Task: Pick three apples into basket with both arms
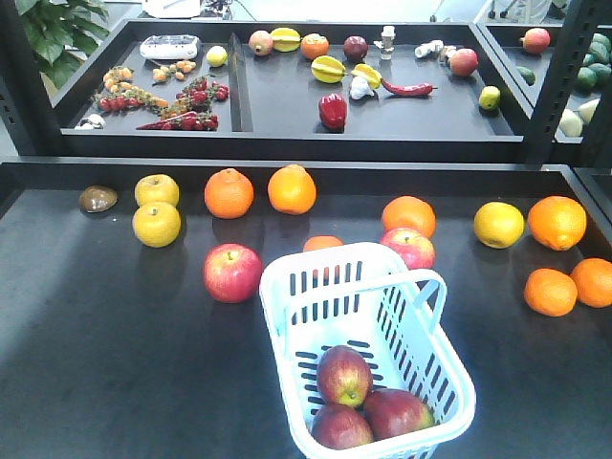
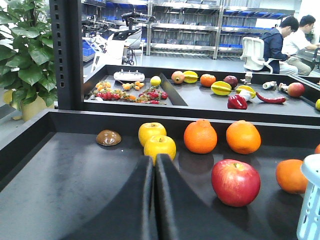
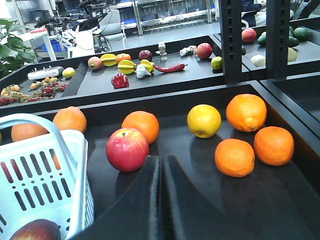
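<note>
A light blue basket (image 1: 287, 296) stands on the black table and holds three dark red apples (image 1: 344, 375). A red apple (image 1: 232, 273) lies left of the basket, and another red apple (image 1: 408, 248) lies behind its far right corner. The left apple shows in the left wrist view (image 2: 235, 182), the other in the right wrist view (image 3: 127, 149). My left gripper (image 2: 153, 161) is shut and empty, low over the table. My right gripper (image 3: 161, 161) is shut and empty, just right of the basket (image 3: 30, 170). Neither arm shows in the front view.
Two yellow apples (image 1: 156, 223), several oranges (image 1: 229, 193) and a brown stone-like thing (image 1: 98, 198) lie around the table. A raised rear tray (image 1: 239, 124) holds mixed fruit and vegetables. Black posts (image 1: 564, 67) stand at the right. A plant (image 2: 25, 55) stands at left.
</note>
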